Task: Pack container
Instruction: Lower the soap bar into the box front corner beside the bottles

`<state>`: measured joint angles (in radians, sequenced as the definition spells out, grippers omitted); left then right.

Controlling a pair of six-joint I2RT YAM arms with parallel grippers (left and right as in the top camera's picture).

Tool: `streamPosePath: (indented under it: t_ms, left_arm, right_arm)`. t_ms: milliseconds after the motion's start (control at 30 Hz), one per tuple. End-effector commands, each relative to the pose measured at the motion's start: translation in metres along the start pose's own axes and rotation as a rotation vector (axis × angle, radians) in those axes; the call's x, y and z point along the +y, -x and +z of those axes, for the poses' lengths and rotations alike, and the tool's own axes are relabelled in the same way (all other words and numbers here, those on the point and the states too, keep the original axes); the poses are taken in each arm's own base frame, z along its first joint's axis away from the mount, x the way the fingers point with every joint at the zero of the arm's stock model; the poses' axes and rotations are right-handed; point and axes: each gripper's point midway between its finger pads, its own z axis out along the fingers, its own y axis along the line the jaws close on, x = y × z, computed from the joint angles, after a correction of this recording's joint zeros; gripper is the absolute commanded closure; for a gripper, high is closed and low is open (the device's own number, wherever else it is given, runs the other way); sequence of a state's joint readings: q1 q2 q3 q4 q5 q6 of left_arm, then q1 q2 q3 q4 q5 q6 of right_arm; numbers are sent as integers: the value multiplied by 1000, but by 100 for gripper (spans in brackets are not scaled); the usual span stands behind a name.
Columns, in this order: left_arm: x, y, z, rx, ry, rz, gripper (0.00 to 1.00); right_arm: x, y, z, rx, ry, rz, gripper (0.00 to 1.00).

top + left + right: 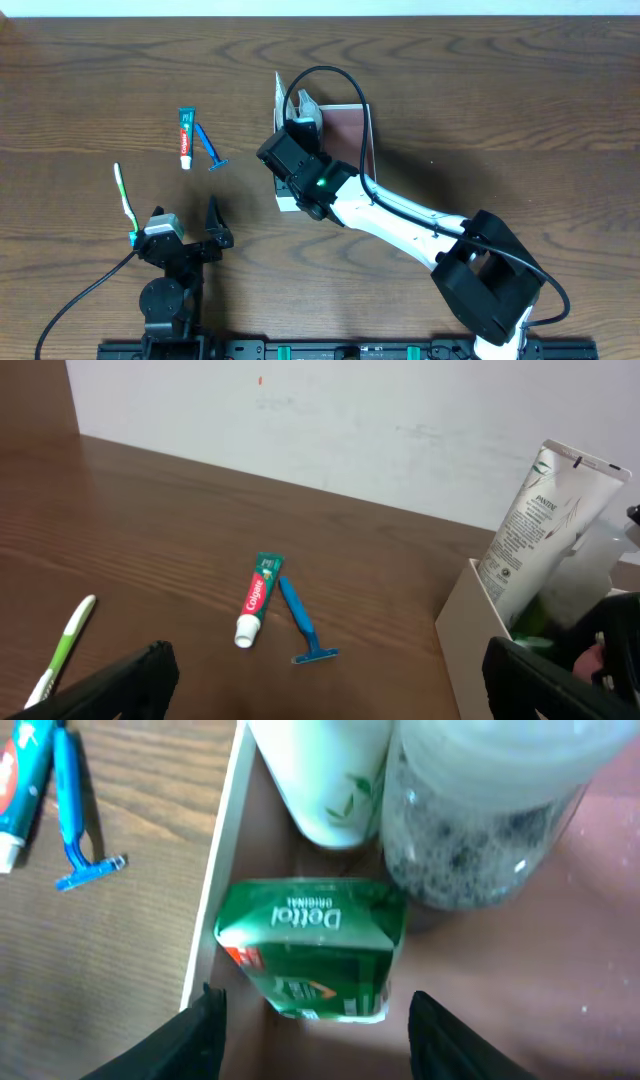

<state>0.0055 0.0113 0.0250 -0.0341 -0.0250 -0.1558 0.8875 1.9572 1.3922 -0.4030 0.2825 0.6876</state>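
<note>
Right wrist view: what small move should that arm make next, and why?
Likely move the right gripper slightly down and close it on the Dettol box: the box lies between the open fingers, the jaws seem clear of both its sides, and the toothpaste and razor are outside.

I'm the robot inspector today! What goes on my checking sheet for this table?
Surface: brown wooden table, no spills seen.
Job's things: container holds a green soap box, white tube and clear jar.
Clutter: toothpaste, razor and toothbrush lie on the table outside it.
Grippers: left gripper open, empty; right gripper open, fingers either side of the soap box.
Cables: black cable loops over the right arm; another trails from the left arm.
Surroundings: white wall.
</note>
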Motion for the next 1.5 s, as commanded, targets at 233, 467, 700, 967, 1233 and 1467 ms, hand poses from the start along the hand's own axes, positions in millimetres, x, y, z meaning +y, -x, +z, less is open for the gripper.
streamPosePath:
  t_ms: [233,467,700,967,1233,1467]
  left_arm:
    - [6,-18,1,54,22,17,2]
    - [6,-18,1,54,22,17,2]
    - [6,-18,1,54,22,17,2]
    - [6,-18,1,54,22,17,2]
    - [6,-18,1,54,22,17,2]
    - [6,-18,1,54,22,17,2]
  right_arm:
    - [-5,15,3,-58,-28,-22,53]
    - [-4,22,3,-90,-23,-28,62]
    - [-8,22,10,-88,-35,-23,64]
    - [-11,21,15,-84,-43,-20,64]
    - [-15,22,21,-86,-48,-12,63]
    - [-14,20,23,-84,-47,-15,63]
